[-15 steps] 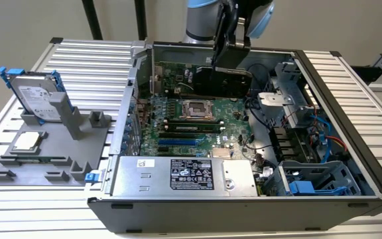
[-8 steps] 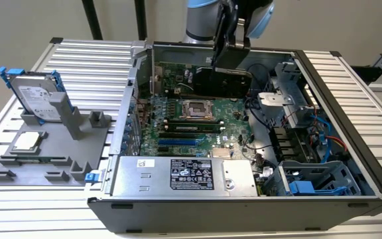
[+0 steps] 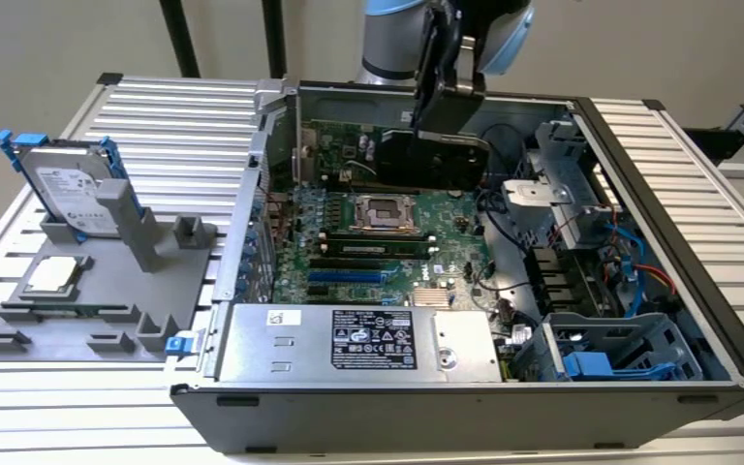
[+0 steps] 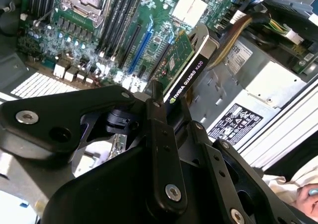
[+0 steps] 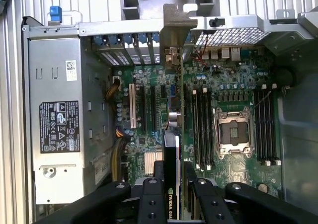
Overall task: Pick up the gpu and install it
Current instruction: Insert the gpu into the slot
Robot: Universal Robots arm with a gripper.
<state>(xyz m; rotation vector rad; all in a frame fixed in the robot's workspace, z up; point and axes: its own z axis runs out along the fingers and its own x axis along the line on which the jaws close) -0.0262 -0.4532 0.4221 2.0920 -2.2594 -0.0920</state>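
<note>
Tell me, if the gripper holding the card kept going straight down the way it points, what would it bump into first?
The gripper, shut on the gpu, points down into the open computer case. Straight ahead lies the green motherboard, so the card's lower edge would probably meet its slots first. The exact slot is hard to tell.

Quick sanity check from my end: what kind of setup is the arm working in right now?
Most likely a lab bench set up for computer-assembly trials. An opened desktop computer case lies on a ribbed metal table, beside a grey fixture holding a hard drive and CPU chip. The gripper holds the gpu above the motherboard.
</note>
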